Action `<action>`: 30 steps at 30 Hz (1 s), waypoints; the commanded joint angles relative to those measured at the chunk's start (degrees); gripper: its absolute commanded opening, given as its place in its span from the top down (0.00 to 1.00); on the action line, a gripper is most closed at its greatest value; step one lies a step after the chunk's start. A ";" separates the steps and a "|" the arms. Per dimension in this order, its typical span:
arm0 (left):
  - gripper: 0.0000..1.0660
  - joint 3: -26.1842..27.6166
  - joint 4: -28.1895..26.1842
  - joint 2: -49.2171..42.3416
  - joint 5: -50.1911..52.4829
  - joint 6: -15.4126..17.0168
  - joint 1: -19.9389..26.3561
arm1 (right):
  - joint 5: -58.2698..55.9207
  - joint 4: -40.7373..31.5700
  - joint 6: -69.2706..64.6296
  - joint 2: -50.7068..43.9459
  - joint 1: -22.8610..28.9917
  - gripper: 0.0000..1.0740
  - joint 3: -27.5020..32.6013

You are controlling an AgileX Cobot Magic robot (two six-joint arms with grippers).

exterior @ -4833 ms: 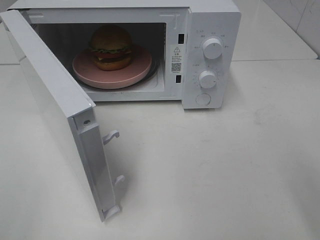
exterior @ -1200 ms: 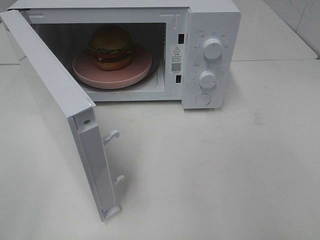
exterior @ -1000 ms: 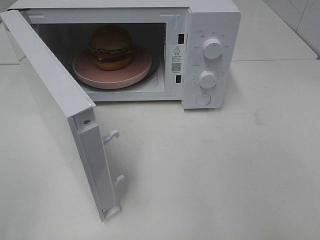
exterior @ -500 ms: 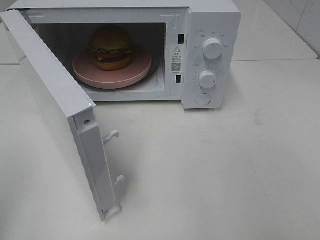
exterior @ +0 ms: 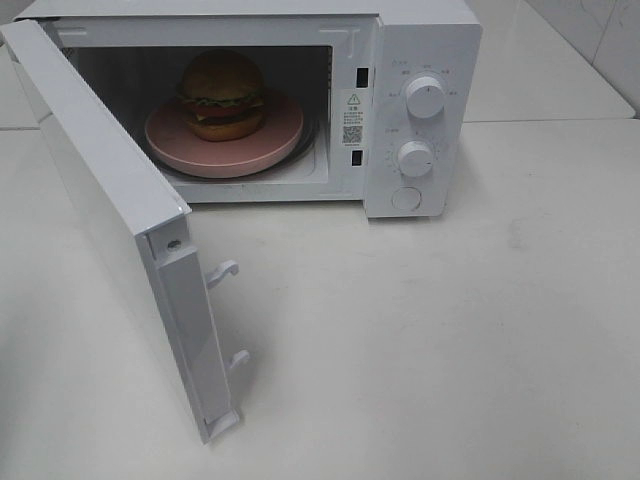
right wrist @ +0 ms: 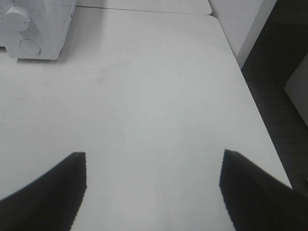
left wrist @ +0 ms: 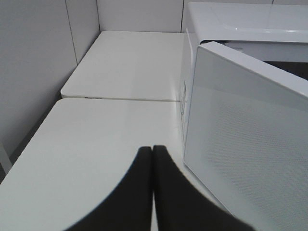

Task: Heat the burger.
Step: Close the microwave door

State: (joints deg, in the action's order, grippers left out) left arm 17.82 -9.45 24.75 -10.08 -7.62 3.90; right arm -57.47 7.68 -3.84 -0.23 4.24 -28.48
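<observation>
The burger (exterior: 222, 95), golden bun with lettuce and tomato showing, sits on a round pink plate (exterior: 270, 140) inside the white microwave (exterior: 420, 40). The microwave door (exterior: 110, 200) stands swung wide open toward the front left. Neither gripper shows in the exterior high view. In the left wrist view my left gripper (left wrist: 152, 150) is shut with nothing in it, hovering over the table just outside the door's outer face (left wrist: 245, 139). In the right wrist view my right gripper (right wrist: 153, 159) is open and empty over bare table, well to the right of the microwave's control panel (right wrist: 29, 26).
Two knobs (exterior: 425, 97) and a round button (exterior: 406, 198) sit on the microwave's right panel. Door latches (exterior: 224, 270) stick out from the door's free edge. A second white table (left wrist: 125, 62) lies behind on the left. The table edge (right wrist: 250, 91) drops off at the far right.
Nothing has moved in the exterior high view: burger, plate and door stand as before.
</observation>
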 commanded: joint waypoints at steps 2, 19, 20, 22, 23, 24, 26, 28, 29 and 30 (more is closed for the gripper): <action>1.00 -2.52 -0.63 3.84 9.17 -0.06 0.11 | 0.46 0.52 -0.11 -1.55 -0.40 0.29 0.00; 1.00 -5.21 7.73 19.54 25.04 0.23 -2.35 | 0.46 0.52 -0.11 -1.55 -0.40 0.29 0.00; 1.00 -5.21 9.85 21.77 25.95 0.23 -3.84 | 0.46 0.52 -0.11 -1.55 -0.40 0.29 0.00; 1.00 -5.21 10.71 24.29 27.10 0.52 -5.50 | 0.46 0.52 -0.11 -1.55 -0.40 0.29 0.00; 1.00 -5.21 11.00 25.61 28.02 0.52 -6.36 | 0.46 0.52 -0.11 -1.55 -0.40 0.29 0.00; 1.00 -5.21 11.00 25.61 28.02 0.52 -6.36 | 0.46 0.52 -0.11 -1.55 -0.40 0.29 0.00; 1.00 -5.21 12.26 29.39 31.17 0.52 -9.00 | 0.46 0.52 -0.11 -1.55 -0.40 0.29 0.00; 1.00 -5.21 13.06 31.80 33.23 0.52 -10.49 | 0.46 0.52 -0.11 -1.55 -0.40 0.29 0.00; 1.00 -5.21 13.58 33.06 34.38 0.52 -11.34 | 0.46 0.52 -0.06 -1.55 -0.40 0.29 0.00; 1.00 -5.21 13.58 33.06 34.38 0.52 -11.34 | 0.46 0.52 -0.06 -1.55 -0.40 0.29 0.00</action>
State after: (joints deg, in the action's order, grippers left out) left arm 12.72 3.84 57.58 22.23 -7.62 -6.82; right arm -57.47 7.68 -3.84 -0.23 4.24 -28.48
